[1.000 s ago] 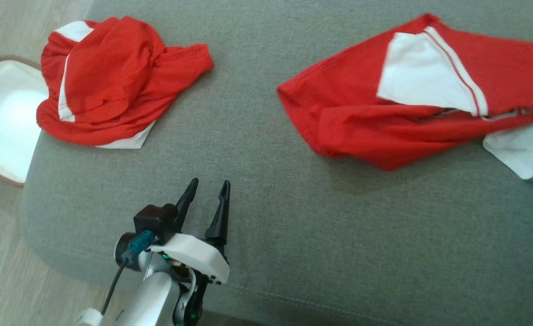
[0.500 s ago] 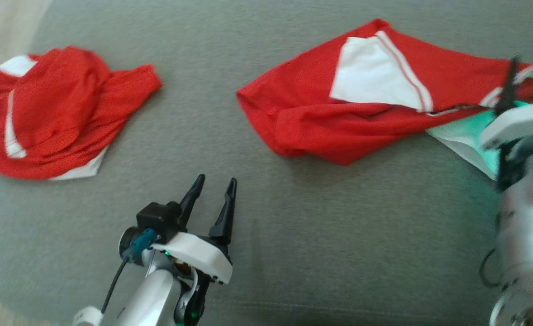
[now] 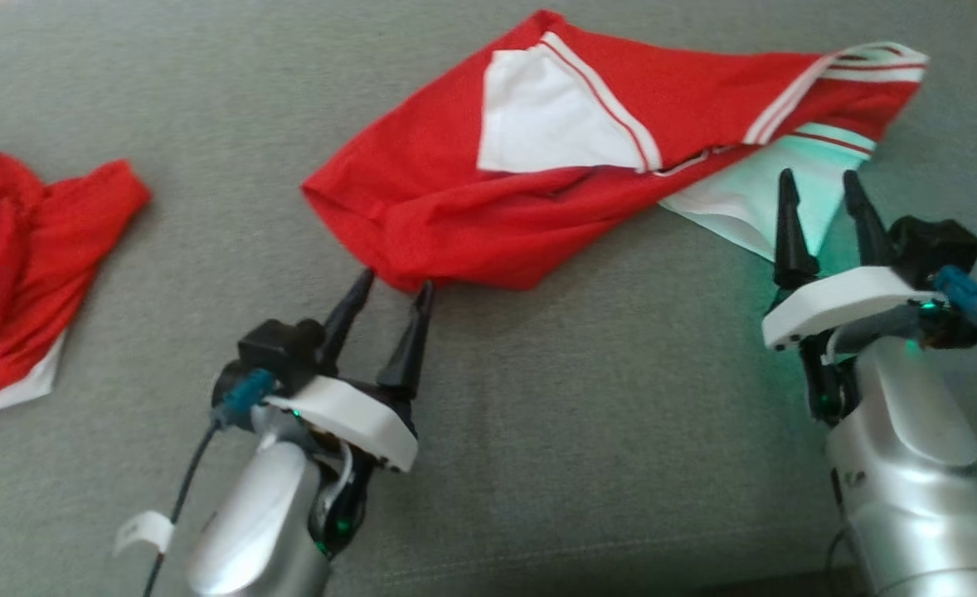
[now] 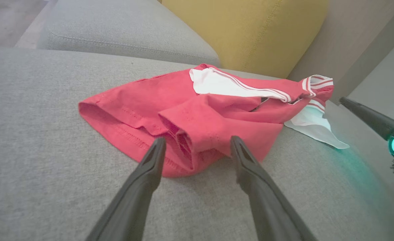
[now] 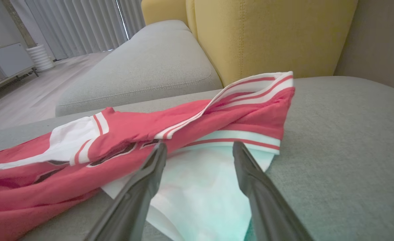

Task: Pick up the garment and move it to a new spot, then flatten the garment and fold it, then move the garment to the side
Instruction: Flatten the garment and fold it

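Note:
The red garment (image 3: pixel 555 174) with white panels and striped trim lies crumpled across the grey sofa cushion (image 3: pixel 580 398), also seen in the left wrist view (image 4: pixel 197 117) and right wrist view (image 5: pixel 126 137). My left gripper (image 3: pixel 391 286) is open, its fingertips right at the garment's near red corner, with nothing between them. My right gripper (image 3: pixel 820 186) is open too, fingers over the garment's white flap at the right end, holding nothing.
A second red and white garment (image 3: pixel 24 274) lies crumpled at the left of the cushion. A yellow backrest cushion (image 5: pixel 270 36) stands behind the garment, and another grey seat (image 5: pixel 140 67) lies beyond. Bare cushion stretches in front of both grippers.
The head camera has swung right, shifting the scene left. My right gripper has opened, let go of the garment and drawn back into view. The left gripper now reaches the garment's near corner.

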### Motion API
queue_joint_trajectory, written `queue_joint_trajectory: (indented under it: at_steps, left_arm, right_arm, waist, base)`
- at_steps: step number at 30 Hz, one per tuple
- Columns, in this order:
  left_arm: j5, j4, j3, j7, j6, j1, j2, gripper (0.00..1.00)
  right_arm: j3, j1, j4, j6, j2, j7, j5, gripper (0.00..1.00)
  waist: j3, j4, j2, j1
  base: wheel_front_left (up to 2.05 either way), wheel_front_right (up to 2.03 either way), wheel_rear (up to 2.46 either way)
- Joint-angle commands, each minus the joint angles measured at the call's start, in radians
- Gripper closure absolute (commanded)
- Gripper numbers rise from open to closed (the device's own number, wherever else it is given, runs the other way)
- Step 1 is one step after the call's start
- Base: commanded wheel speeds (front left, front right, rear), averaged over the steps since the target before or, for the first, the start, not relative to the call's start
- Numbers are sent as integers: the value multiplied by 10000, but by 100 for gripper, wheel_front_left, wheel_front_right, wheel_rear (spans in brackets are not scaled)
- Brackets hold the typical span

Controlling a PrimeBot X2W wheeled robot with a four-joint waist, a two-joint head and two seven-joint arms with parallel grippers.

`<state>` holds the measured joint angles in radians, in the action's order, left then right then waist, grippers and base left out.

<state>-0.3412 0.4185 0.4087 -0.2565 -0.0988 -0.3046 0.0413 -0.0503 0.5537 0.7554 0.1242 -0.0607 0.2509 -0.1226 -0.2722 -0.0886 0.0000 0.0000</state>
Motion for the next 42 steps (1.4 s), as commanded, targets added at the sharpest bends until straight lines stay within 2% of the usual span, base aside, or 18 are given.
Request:
queue_joint_trajectory:
  at_steps: [1,7,13,14,15,16,22,32,37,42]
  left_arm:
    - [79,-220,-382,-53,-31,-340,89,0]
    - [421,177,-861,-53,-279,-672,89,0]
    - [88,-10,-478,-53,-313,-791,89,0]
    - [11,-51,-369,-53,-314,-797,89,24]
    - [-30,-102,-251,-53,-315,-816,95,95]
    - [-68,-173,-151,-53,-315,-833,113,100]
    - [-189,-1062,186,-53,-316,-839,212,100]
    - [98,-2538,539,-53,-317,107,209,100]
    - [155,-2478,298,-53,-317,491,195,100]
    - [281,-2237,-372,-53,-318,510,190,100]
  right_arm:
    - [289,27,-373,65,101,108,-100,0]
    - [1054,-302,-994,65,103,108,-684,0]
    - [1281,-429,-1140,65,103,108,-860,0]
    - [1305,-442,-1139,65,104,108,-888,0]
    - [1327,-447,-1137,65,104,108,-911,0]
    - [1353,-451,-1131,65,104,108,-934,0]
    - [1341,-561,-1078,65,104,108,-1032,0]
    - [1323,-1042,-679,65,104,108,-1253,0]
    - [1415,-1057,-638,65,104,108,-1328,0]
    - [1590,-896,-780,65,104,108,-1390,0]
  waist:
    - [-134,-220,0,0]
    - [-282,-574,0,0]
    - [-306,-645,0,0]
    - [-307,-646,0,0]
    - [-308,-648,0,0]
    - [-306,-646,0,0]
    - [-18,-451,0,0]
    - [1037,451,0,0]
    - [1062,545,0,0]
    - [688,414,0,0]
  base:
    - [0,0,0]
    - [0,0,0]
    - [0,0,0]
    - [0,0,0]
    - [0,0,0]
    - [0,0,0]
    - [0,0,0]
    - [0,0,0]
    - [0,0,0]
    - [0,0,0]
